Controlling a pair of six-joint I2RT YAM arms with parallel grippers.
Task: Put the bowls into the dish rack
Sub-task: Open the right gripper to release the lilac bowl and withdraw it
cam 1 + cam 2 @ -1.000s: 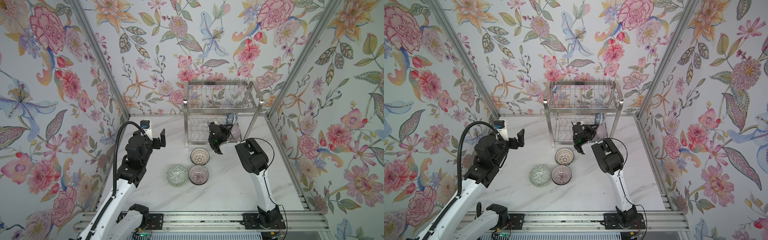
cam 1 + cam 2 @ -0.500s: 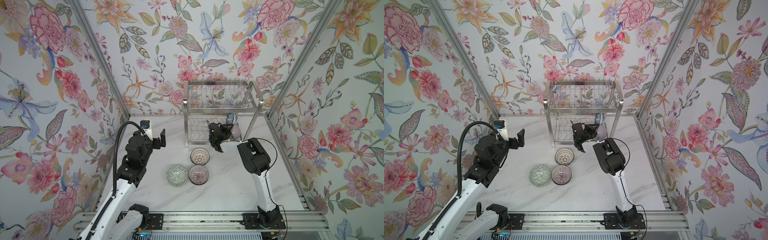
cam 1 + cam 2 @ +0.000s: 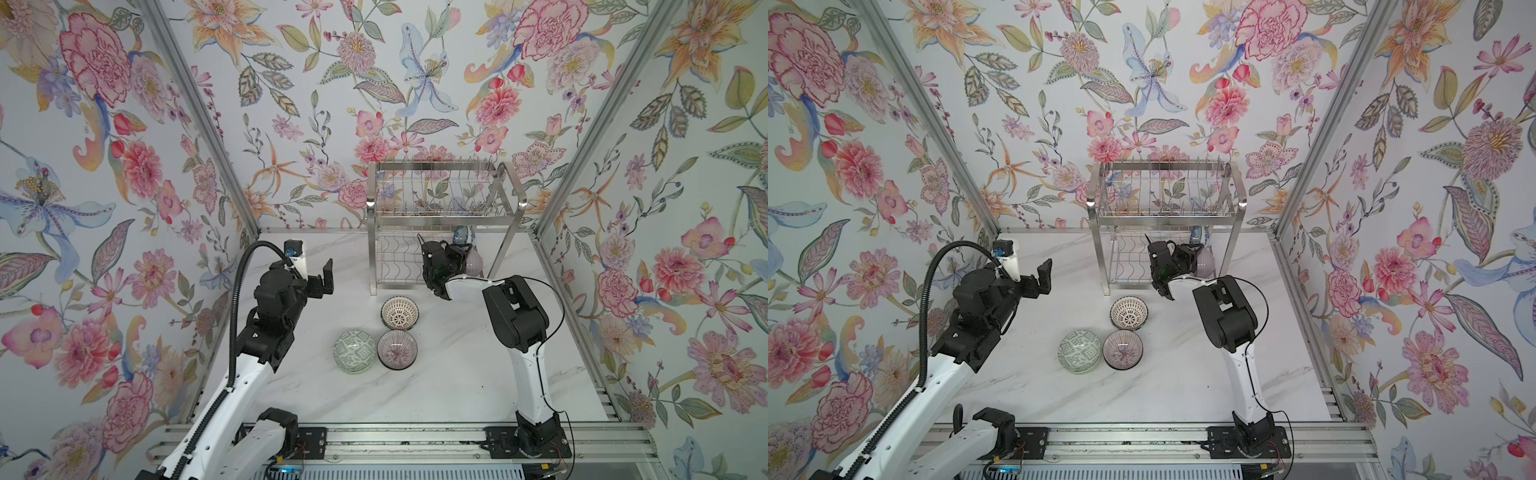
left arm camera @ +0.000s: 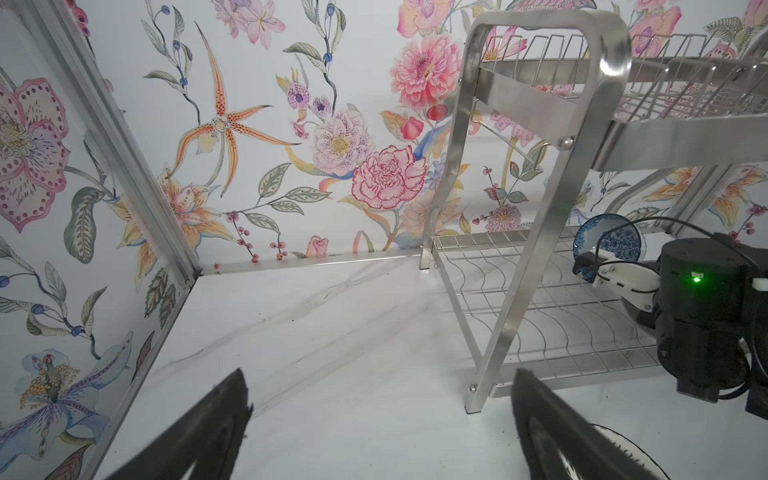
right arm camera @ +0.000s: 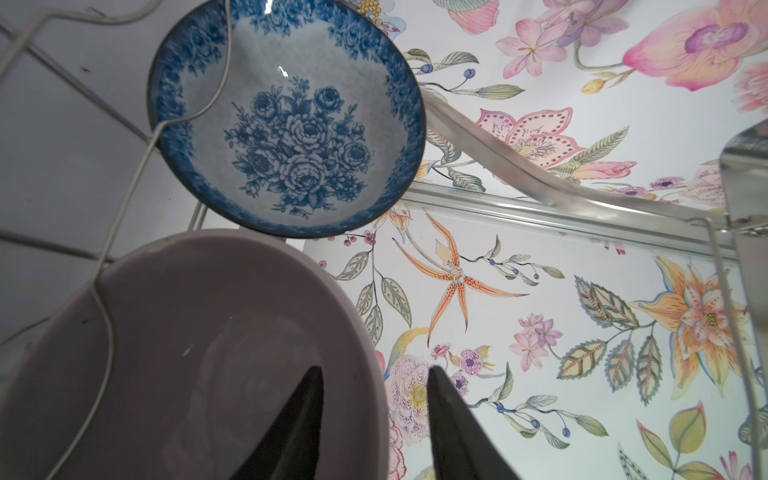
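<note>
Flowery walls, white table [image 3: 436, 386]. Just loosened the right gripper [image 5: 374, 370]: partly open now, not squeezing, rim of the lilac bowl [image 5: 187, 332] between its fingers, down in the dish rack [image 3: 440, 216]. Looks loaded. Left gripper [image 4: 380, 372] wide open, empty.

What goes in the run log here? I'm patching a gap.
right gripper: open astride lilac bowl rim in dish rack lower tier | left gripper: open, empty | blue floral bowl: racked | table: three bowls

Top views look down from high overhead; wrist views sit close, sharing the dish rack [image 4: 540, 232].
</note>
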